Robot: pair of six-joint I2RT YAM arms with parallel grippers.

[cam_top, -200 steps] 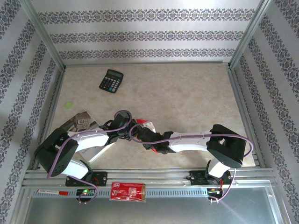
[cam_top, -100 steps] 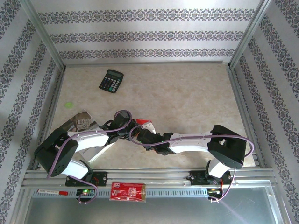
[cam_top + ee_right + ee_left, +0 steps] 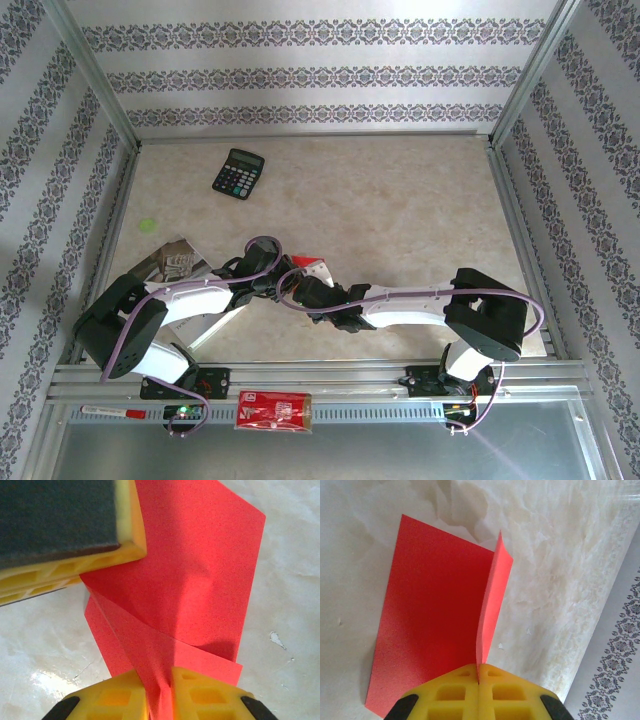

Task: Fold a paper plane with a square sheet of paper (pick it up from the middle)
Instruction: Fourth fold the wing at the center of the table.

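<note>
Right claw (image 3: 159, 692) tighter on the square sheet (image 3: 200, 570) (left claw (image 3: 479, 674) unchanged)

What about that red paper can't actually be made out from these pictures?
- Top view: the red paper is mostly hidden under the two arms.
- Left wrist view: the left gripper covers the paper's near edge.
- Right wrist view: whether the right gripper truly pinches the paper is unclear.
- Top view: the calculator keys are too small to read.
</note>
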